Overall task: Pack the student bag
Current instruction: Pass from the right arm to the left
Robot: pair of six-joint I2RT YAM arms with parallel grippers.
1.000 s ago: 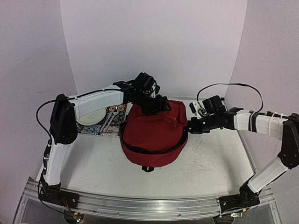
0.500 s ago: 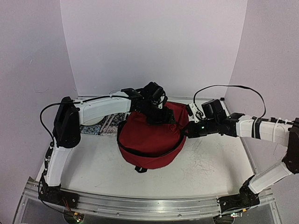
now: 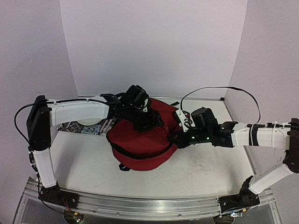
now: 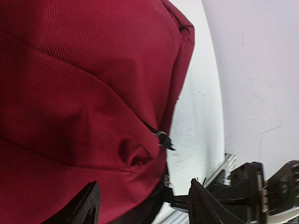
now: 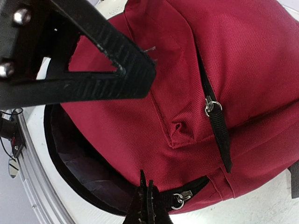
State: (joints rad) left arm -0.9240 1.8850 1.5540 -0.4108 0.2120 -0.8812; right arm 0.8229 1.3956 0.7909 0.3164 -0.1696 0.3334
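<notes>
Soft student bag will sag; pinch its black-trimmed rim. Left tool spread apart, right tool closed.

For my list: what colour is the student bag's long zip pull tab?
The long zip pull tab is black, on a silver ring; clearest in the right wrist view.

Your student bag is matt dark-red woven cloth, finely ribbed, with black webbing zip pulls hung on shiny metal rings. The fingers of your right pincer look like matt black plastic, ridged along one edge. The white table is smooth but scuffed.
</notes>
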